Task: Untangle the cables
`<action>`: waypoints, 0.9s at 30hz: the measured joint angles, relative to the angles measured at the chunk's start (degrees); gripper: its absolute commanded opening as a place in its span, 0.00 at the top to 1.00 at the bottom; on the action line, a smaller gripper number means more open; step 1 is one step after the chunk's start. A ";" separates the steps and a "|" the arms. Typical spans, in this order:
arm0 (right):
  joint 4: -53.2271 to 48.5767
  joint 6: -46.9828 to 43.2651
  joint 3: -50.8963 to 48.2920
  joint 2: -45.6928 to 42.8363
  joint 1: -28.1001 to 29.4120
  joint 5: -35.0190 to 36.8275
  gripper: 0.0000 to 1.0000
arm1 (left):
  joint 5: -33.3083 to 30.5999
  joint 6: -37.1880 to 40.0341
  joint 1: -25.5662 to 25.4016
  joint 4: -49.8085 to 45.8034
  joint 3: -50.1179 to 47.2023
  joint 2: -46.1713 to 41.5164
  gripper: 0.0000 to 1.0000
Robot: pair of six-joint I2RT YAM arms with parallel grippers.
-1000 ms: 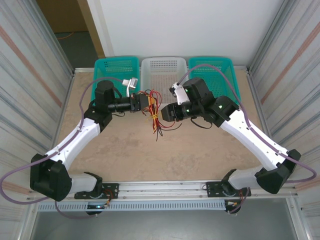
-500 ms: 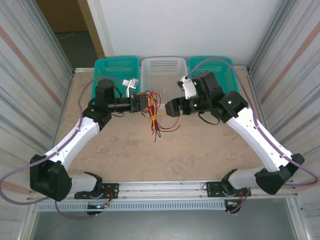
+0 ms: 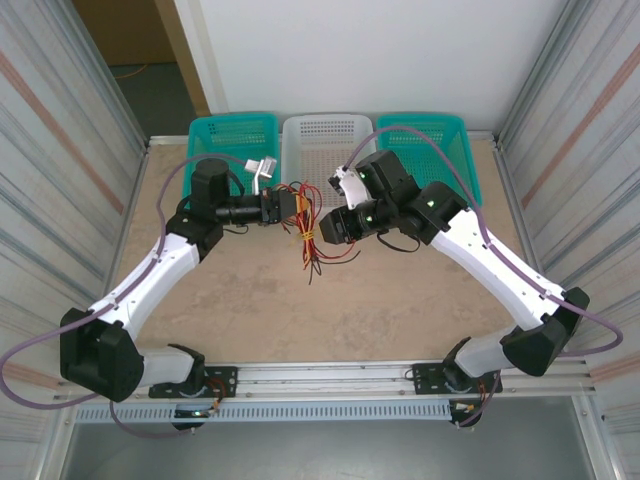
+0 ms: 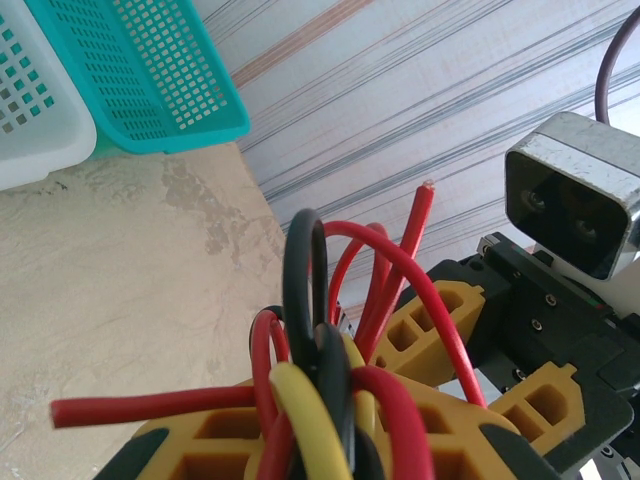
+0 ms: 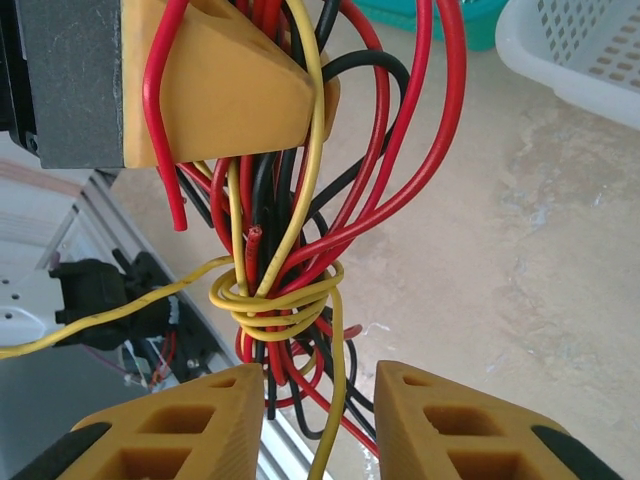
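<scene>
Left gripper (image 3: 289, 206) clamps cables (image 3: 311, 238); right gripper (image 5: 320, 388) gapes, empty, w/ yellow knot (image 5: 272, 297) just ahead. Risk: pulling there prob. tightens it.

Cables (image 3: 309, 236) in front of baskets (image 3: 325, 118)

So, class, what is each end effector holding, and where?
The left end effector clamps the thin red, black and yellow cables at their top; the right end effector is open.

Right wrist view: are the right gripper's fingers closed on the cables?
No, the right gripper is open, its fingers well apart and not pinching the cables.
</scene>
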 measured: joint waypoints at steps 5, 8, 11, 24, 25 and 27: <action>-0.09 0.02 0.00 0.00 0.00 0.35 0.93 | 0.04 -0.04 0.00 0.00 0.00 0.02 1.00; -0.09 0.00 -0.04 0.00 -0.09 1.07 1.00 | 0.02 -0.09 0.00 0.04 0.00 0.02 1.00; -0.02 0.07 -0.04 -0.04 -0.07 1.46 1.00 | 0.00 -0.07 -0.02 -0.02 0.07 0.02 1.00; 2.03 -1.25 -0.28 -0.17 -10.84 -10.27 1.00 | 3.69 -4.66 -5.86 12.09 1.49 0.66 1.00; 2.99 -1.27 -0.57 -0.17 -11.80 -11.80 1.00 | 4.07 -5.86 -5.86 14.03 1.49 0.66 1.00; 5.97 -1.22 -1.92 -0.17 -13.97 -15.67 1.00 | 4.63 -8.39 -6.16 17.79 1.66 0.76 1.00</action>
